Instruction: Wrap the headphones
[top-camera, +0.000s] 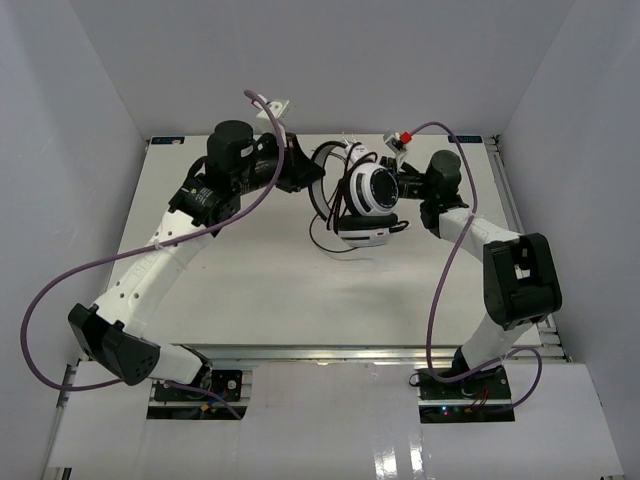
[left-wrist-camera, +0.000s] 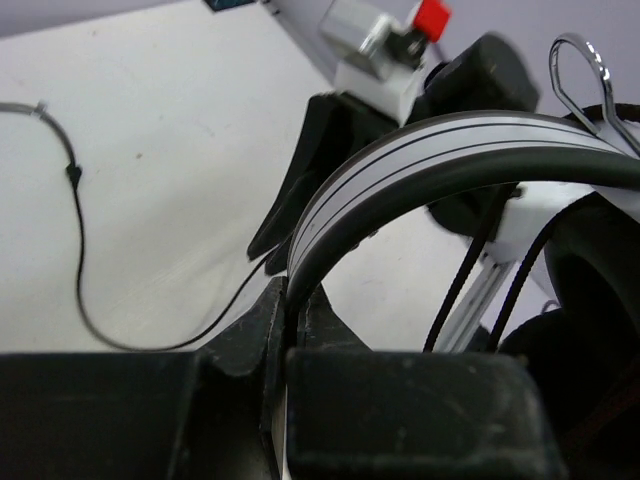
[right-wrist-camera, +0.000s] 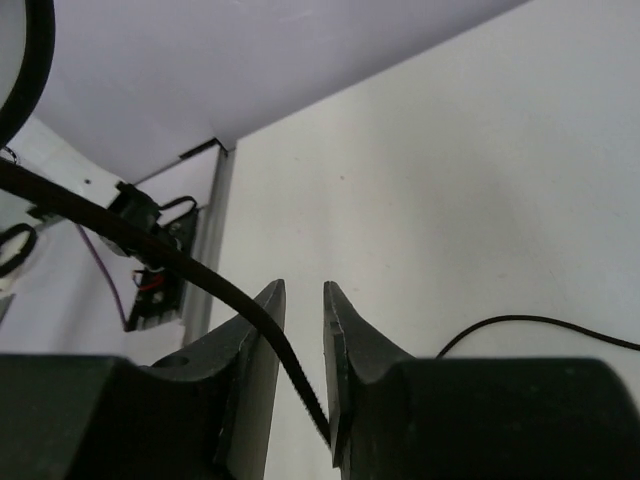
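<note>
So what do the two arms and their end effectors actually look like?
The left arm and right arm have white links and bulky black joint housings. A thick purple cable loops loosely along each. The left end effector and right end effector each have two matte black, tapered fingers.

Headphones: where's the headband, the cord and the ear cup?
headband (left-wrist-camera: 430, 150): left wrist view, on the grey curved top.
cord (right-wrist-camera: 200, 268): right wrist view, on its slanting black stretch.
ear cup (top-camera: 375, 188): top view, on its round face.

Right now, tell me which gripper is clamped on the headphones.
The left gripper: it is shut on the headphones at the grey-striped band. The right gripper has its jaws apart, with only the thin cord passing between them.
</note>
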